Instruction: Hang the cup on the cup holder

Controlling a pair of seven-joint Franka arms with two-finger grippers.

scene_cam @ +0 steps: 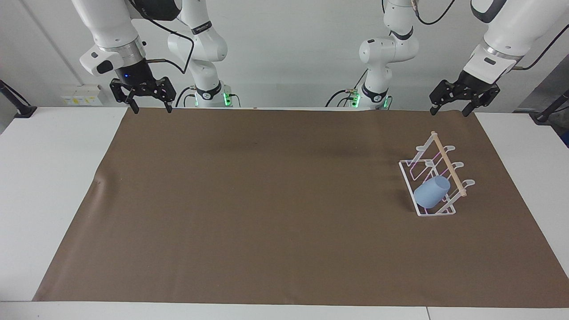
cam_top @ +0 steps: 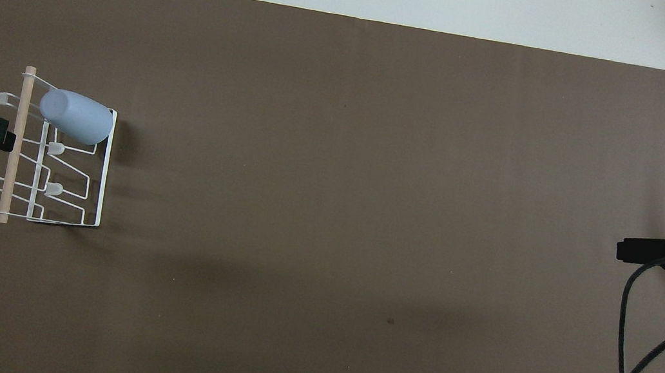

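The light-blue cup (scene_cam: 431, 192) (cam_top: 75, 117) hangs tilted, mouth down, on a prong of the white wire cup holder (scene_cam: 420, 155) (cam_top: 101, 193), at the holder's end farthest from the robots. The holder stands on the brown mat toward the left arm's end of the table, its wooden dowel (scene_cam: 448, 163) (cam_top: 13, 168) across the top. My left gripper (scene_cam: 448, 111) is open and empty, raised over the mat at the left arm's end, apart from the holder. My right gripper (scene_cam: 151, 108) is open and empty, raised over the middle of the mat's side at the right arm's end.
A brown mat (scene_cam: 266, 200) (cam_top: 371, 185) covers most of the white table (scene_cam: 49, 178). A black cable (cam_top: 631, 332) hangs from the right arm over the mat at that arm's end.
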